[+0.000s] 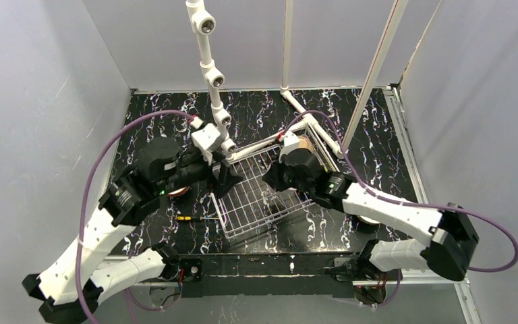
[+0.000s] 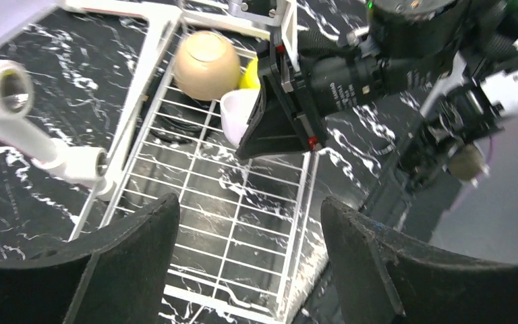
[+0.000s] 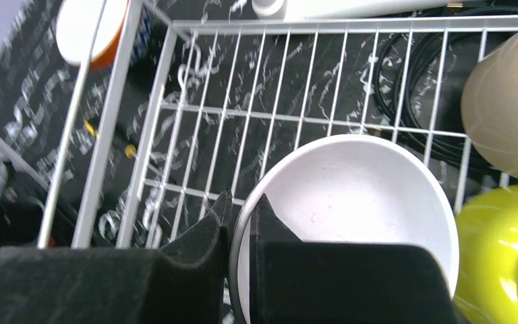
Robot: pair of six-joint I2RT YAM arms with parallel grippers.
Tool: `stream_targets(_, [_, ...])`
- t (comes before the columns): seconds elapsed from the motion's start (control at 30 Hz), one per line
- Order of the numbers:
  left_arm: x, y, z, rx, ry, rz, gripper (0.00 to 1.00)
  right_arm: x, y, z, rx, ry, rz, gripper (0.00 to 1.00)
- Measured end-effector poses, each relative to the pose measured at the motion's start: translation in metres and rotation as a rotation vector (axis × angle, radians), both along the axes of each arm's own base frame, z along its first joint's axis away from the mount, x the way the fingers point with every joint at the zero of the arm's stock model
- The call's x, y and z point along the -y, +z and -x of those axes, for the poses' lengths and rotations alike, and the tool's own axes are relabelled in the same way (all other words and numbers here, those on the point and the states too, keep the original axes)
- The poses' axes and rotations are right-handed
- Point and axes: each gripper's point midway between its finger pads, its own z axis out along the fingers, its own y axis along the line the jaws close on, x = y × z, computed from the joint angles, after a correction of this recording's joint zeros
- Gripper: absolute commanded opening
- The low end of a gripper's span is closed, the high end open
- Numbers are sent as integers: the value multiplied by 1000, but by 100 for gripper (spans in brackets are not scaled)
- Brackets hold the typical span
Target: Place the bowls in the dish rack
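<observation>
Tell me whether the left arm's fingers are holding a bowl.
No, the left fingers stand wide apart over the white wire-grid dish rack with nothing gripped between them.

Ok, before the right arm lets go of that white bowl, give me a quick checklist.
1. Grip: right gripper shut on the rim of the white bowl: ok.
2. Place: white bowl over the dish rack, beside the yellow-green bowl: ok.
3. Support: white bowl resting on the wires: cannot tell.
4. Gap between white bowl and yellow-green bowl: cannot tell.
5. Other arm: left gripper open, empty, apart from the bowls: ok.
6. All bowls loaded: not ok; the orange bowl sits outside the dish rack.
</observation>
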Motion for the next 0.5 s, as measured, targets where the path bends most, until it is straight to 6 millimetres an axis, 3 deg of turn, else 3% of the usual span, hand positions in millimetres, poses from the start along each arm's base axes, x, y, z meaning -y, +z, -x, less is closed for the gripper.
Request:
stream_targets(0.17, [-23, 9, -10, 72, 192, 148, 77, -32, 2, -29, -78, -122, -202, 1])
stream_targets(0.33, [-45, -25, -25, -15, 425, 198, 82, -67, 12, -44, -159, -137, -437, 1])
stream_targets(0.5, [-72, -49, -36, -110, 666, 194, 84, -100, 0, -44, -290, -84, -569, 1])
